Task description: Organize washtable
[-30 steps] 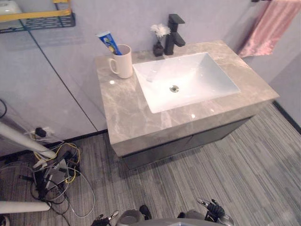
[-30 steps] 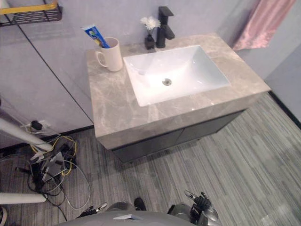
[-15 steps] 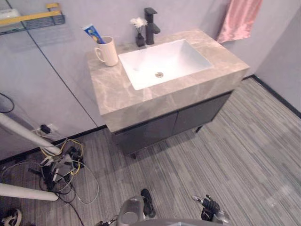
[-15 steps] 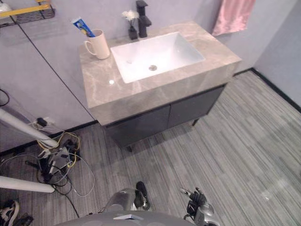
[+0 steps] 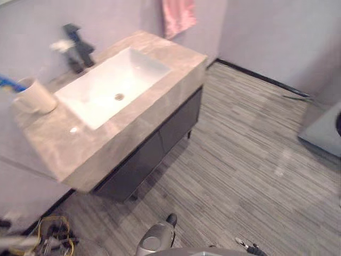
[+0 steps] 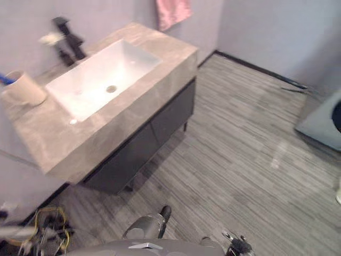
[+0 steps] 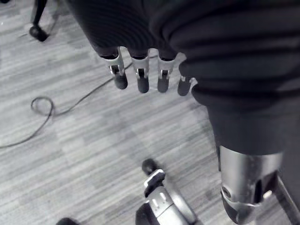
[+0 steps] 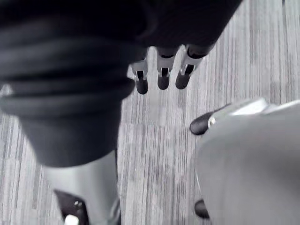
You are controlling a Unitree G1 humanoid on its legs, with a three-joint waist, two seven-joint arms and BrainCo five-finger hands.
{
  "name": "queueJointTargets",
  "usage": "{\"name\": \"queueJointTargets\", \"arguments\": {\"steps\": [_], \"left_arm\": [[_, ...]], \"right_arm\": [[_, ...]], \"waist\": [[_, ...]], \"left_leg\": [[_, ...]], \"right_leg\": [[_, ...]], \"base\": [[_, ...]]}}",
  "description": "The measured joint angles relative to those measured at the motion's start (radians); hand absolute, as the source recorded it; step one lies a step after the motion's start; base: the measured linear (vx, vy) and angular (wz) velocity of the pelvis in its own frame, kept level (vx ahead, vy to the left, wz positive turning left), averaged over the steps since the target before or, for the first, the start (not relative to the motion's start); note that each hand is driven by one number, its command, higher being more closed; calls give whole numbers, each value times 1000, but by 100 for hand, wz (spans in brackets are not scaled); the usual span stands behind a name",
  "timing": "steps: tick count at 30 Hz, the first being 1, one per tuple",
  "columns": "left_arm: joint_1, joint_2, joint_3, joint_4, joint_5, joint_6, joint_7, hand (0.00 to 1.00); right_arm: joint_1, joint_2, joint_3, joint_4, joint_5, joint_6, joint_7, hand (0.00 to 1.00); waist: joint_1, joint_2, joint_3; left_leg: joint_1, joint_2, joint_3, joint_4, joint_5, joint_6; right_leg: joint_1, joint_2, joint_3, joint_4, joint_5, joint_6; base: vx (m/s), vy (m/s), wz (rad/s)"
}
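The grey marble-topped table (image 5: 58, 146) stands against the pale wall, over a dark two-door cabinet (image 5: 154, 152). A white rectangular sink (image 5: 136, 66) is sunk into the top. At the back edge, beside the sink, stands a black angular tap (image 5: 80, 42), and just beside that is a small dark vase with a white flower (image 5: 65, 52), too blurred to make out finely. On the table's far left corner sits a cream ceramic mug (image 5: 37, 97) with a blue toothpaste tube (image 5: 7, 83) sticking out of it. A pink towel (image 5: 178, 15) hangs on the wall past the table's other end.

Both arms hang low over the grey striped floor (image 5: 256, 149), well apart from the table. The left robot hand (image 7: 139, 78) has its fingers straight and loose, pointing down at the floor, with nothing in them. The right robot hand (image 8: 162, 75) is likewise relaxed and empty.
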Motion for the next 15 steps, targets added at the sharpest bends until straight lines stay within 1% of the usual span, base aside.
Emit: {"name": "queueJointTargets", "arguments": {"steps": [1, 2, 3, 5, 6, 7, 9, 10, 11, 12, 13, 14, 15], "left_arm": [[8, -4, 8, 1, 0, 0, 0, 0], [20, 0, 14, 0, 0, -1, -1, 0], [22, 6, 14, 1, 0, -1, -1, 0], [12, 21, 12, -1, -8, -2, -2, 0], [2, 30, 11, -1, -10, -3, -2, 0], [-21, 34, 4, -3, -11, -3, -2, 0], [-29, 42, -18, -23, -11, -6, -6, 0], [-25, 46, -22, -41, -12, -6, -11, 0], [-25, 49, -29, -47, -14, -7, -12, 0], [-25, 49, -46, -53, -29, -9, -13, 0], [-25, 49, -48, -49, -33, -9, -18, 0], [-24, 49, -47, -46, -37, -8, -20, 0], [-23, 46, -46, -39, -37, -9, -20, 0]], "right_arm": [[1, -2, 10, 0, 1, 0, 6, 0], [4, -1, 28, 0, 1, 0, 10, 0], [9, -1, 37, 1, 1, 0, 11, 0], [18, -1, 60, 4, 1, 0, 17, 0], [17, -1, 60, 4, 1, 0, 18, 0], [17, 0, 60, 4, 1, 0, 22, 0], [8, 1, 64, 1, 1, 0, 28, 0], [8, 1, 79, 1, 1, 0, 30, 0], [8, 2, 88, 0, 5, 0, 31, 0], [-5, 1, 86, -6, 3, -2, 31, 0], [-7, 1, 92, -13, 2, -2, 31, 0], [-12, 1, 112, -20, 2, -1, 31, 0], [-26, 2, 134, -22, 2, -1, 31, 0]], "waist": [[-1, -7, -9], [-6, -13, -43], [-10, -18, -54], [-10, -29, -74], [-10, -31, -76], [-9, -34, -78], [-9, -32, -80], [-14, -36, -76], [-17, -37, -70], [-16, -30, -44], [-17, -27, -38], [-13, -29, -37], [-11, -26, -36]], "left_leg": [[8, 7, 43, 23, -24, 14], [10, 8, 70, 26, -39, 25], [13, 7, 80, 26, -40, 33], [43, 1, 92, 19, -52, 56], [49, -1, 92, 14, -54, 60], [66, -3, 97, -10, -58, 66], [97, 2, 121, -46, -53, 76], [120, 2, 134, -52, -52, 78], [135, 2, 140, -51, -52, 78], [185, 15, 148, -56, -59, 90], [226, 26, 165, -73, -64, 97], [253, 38, 189, -90, -65, 96], [272, 56, 210, -99, -65, 95]], "right_leg": [[-1, 0, 39, 6, -6, 2], [-8, -6, 65, -4, -5, 3], [-8, -11, 68, -12, -4, 6], [-7, -24, 69, -13, -2, 10], [-8, -27, 69, -10, -1, 10], [-20, -30, 68, 16, -4, 20], [-93, -25, 57, 171, -22, 73], [-153, -21, 46, 314, -21, 100], [-178, -21, 36, 377, -10, 120], [-201, -32, -8, 482, 11, 151], [-218, -65, -102, 535, -5, 124], [-232, -101, -197, 541, -25, 87], [-246, -132, -288, 511, -39, 58]], "base": [[279, 50, -124], [269, 22, -91], [281, -6, -68], [241, -16, -52], [191, 4, -35], [165, 18, -32], [144, 15, -39], [93, 5, -31], [107, -15, -37], [109, -12, -38], [129, -25, -48], [119, -23, -50], [109, -59, -64]]}}
